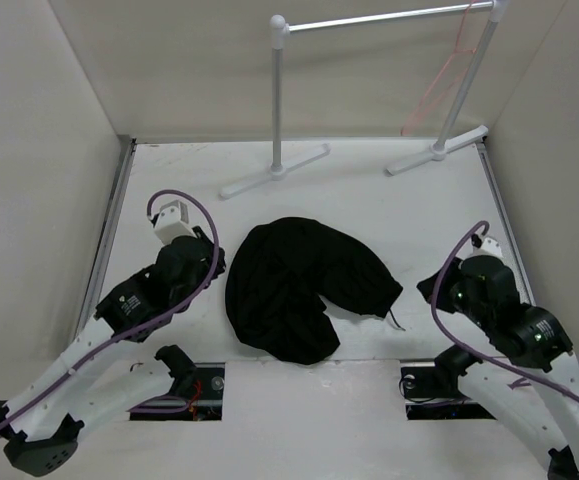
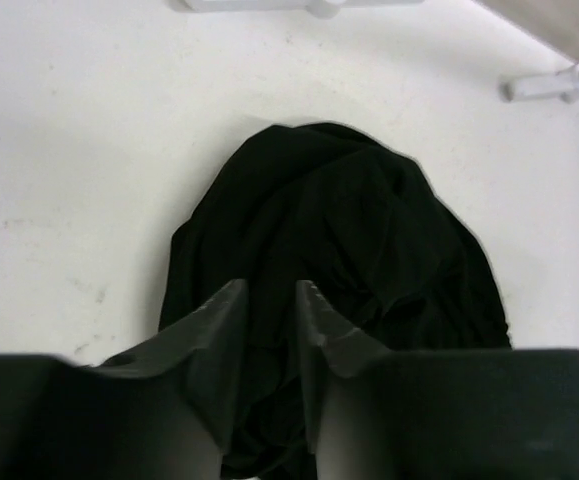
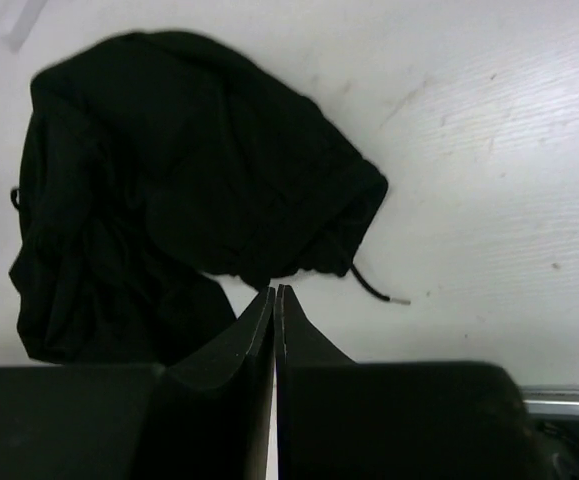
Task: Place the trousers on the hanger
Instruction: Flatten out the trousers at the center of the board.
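The black trousers [image 1: 299, 285] lie in a crumpled heap in the middle of the white table. The thin pink-orange hanger [image 1: 447, 75] hangs from the right end of the rack's bar at the back. My left gripper [image 1: 213, 262] is just left of the heap; in the left wrist view it [image 2: 269, 292] is open with a narrow gap, held over the trousers [image 2: 349, 230] and holding nothing. My right gripper [image 1: 429, 290] is right of the heap; in the right wrist view it [image 3: 275, 290] is shut and empty, close to the trousers' edge [image 3: 189, 170].
A white tube rack [image 1: 278, 100] stands across the back with two feet on the table. A black drawstring [image 3: 379, 292] trails from the trousers toward the right. Walls close in on left, right and back. Two cut-outs [image 1: 184, 390] sit at the near edge.
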`<state>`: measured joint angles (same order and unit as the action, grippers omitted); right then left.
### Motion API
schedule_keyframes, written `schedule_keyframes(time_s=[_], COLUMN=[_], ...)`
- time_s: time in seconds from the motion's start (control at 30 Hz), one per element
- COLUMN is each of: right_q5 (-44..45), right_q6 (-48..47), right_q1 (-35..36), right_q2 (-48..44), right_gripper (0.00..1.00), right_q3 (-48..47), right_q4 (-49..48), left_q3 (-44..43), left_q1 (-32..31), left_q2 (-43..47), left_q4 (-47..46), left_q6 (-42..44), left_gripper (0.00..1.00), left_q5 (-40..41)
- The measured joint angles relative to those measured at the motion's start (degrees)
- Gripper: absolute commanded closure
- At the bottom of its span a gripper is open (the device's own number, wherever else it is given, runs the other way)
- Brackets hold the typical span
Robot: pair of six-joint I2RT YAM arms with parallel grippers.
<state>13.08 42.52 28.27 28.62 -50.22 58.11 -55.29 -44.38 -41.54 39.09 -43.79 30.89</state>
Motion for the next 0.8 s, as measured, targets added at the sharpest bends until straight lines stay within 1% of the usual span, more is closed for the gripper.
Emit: schedule_keyframes(time_s=[0.03, 0.07, 0.1, 0.13, 0.17, 0.2, 0.27, 0.37, 0.57, 0.67, 0.8], right_q5=[-0.74, -1.44, -2.05, -2.67, -3.26, -3.80, -4.57, -5.01, -5.57, -5.75, -6.03], right_q6=[0.50, 1.09, 1.64, 2.36, 2.86, 3.39, 4.24, 4.94, 5.44, 5.97, 6.51], right_q1=[0.83, 1.57, 2.49, 3.48, 4.74, 5.95, 8.20, 10.62, 13.03, 13.97, 14.38], right_q2=[-0.02, -0.04, -0.04, 0.00, 0.28, 0.81, 3.17, 8.74, 19.82, 24.11, 28.20], right_gripper=[0.78, 0.67, 0.59, 0.51, 0.46, 0.43, 0.37, 0.34, 0.42, 0.43, 0.43], right_q3=[0.76, 1.79, 3.37, 5.01, 6.99, 8.66, 11.32, 12.90, 14.25, 15.96, 16.59], right_q4=[0.00, -0.11, -0.39, -0.70, -1.25, -1.97, -3.74, -8.17, -20.39, -24.04, -25.88], left_q3=[0.85, 1.68, 2.80, 4.09, 5.60, 7.39, 10.97, 15.56, 18.29, 19.28, 21.07], left_q1=[0.00, -0.02, -0.13, -0.26, -0.52, -0.92, -2.03, -3.30, -3.21, -3.23, -3.15], left_q2=[0.22, 0.26, 0.22, 0.17, 0.26, 0.55, 0.83, 1.79, 1.64, 0.66, -0.46], left_q4=[0.48, 1.05, 1.77, 2.78, 3.56, 4.04, 4.37, 3.61, -0.76, -2.91, -5.07], left_q6=[-0.22, -0.68, -1.33, -2.08, -3.06, -3.98, -5.60, -7.28, -9.31, -9.88, -10.38], left_gripper=[0.78, 0.73, 0.63, 0.50, 0.39, 0.32, 0.26, 0.23, 0.24, 0.25, 0.30], left_q5=[-0.24, -0.39, -0.50, -0.52, -0.68, -0.81, -1.46, -3.41, -6.86, -8.00, -9.14])
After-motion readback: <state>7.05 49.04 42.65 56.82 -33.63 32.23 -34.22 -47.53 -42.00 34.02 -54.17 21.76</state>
